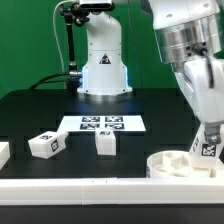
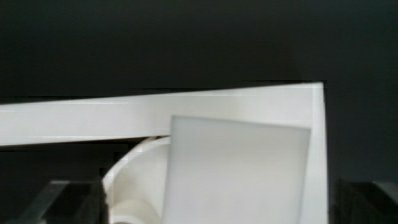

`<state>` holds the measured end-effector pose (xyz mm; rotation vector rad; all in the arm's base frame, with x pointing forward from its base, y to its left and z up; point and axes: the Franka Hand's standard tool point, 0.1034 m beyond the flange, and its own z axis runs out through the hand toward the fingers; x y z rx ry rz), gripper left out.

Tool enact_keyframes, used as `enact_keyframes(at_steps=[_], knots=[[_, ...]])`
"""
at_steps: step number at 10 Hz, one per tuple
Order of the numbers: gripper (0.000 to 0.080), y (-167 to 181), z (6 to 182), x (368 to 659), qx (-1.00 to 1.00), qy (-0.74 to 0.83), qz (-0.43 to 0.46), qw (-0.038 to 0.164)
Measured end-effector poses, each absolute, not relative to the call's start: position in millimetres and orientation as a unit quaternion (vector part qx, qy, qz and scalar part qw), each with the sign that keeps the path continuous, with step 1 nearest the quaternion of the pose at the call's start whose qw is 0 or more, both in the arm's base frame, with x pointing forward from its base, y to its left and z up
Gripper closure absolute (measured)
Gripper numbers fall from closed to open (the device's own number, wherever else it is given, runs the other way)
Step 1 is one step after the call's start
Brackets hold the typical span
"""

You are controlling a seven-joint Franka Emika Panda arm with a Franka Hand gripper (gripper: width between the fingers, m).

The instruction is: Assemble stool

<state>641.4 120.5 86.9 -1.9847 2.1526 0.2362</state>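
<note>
The seat (image 1: 160,168) lies on the table (image 1: 35,112) at the exterior view's right, just inside the front border rail (image 1: 90,187). One leg (image 1: 209,150) leans at a tilt at the seat's right edge, directly below the gripper (image 1: 206,136). The wrist view shows that the jaws are apart, not clamped on this leg.

The step appears to be seating the leg. Bring it vertical, press straight down, and lift clear without side drag.

Only the exterior view shows a second leg (image 1: 45,144) and a third leg (image 1: 105,143) loose near the marker board (image 1: 100,124). The wrist view shows the leg's flat face (image 2: 240,165) close against the seat's curved wall (image 2: 134,180).
</note>
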Motion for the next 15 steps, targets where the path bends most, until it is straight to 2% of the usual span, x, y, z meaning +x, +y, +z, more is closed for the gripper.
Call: enact_keyframes(at_steps=[4, 11, 14, 15], knots=[[0.0150, 142, 106.4, 650, -0.784, 0.608, 0.064, 0.108], [0.0150, 141, 103.4, 649, -0.907, 0.403, 0.037, 0.118], [0.0150, 138, 108.6, 652, -0.974, 0.207, 0.007, 0.089], [0.0150, 138, 109.3, 652, -0.982, 0.167, 0.006, 0.085]])
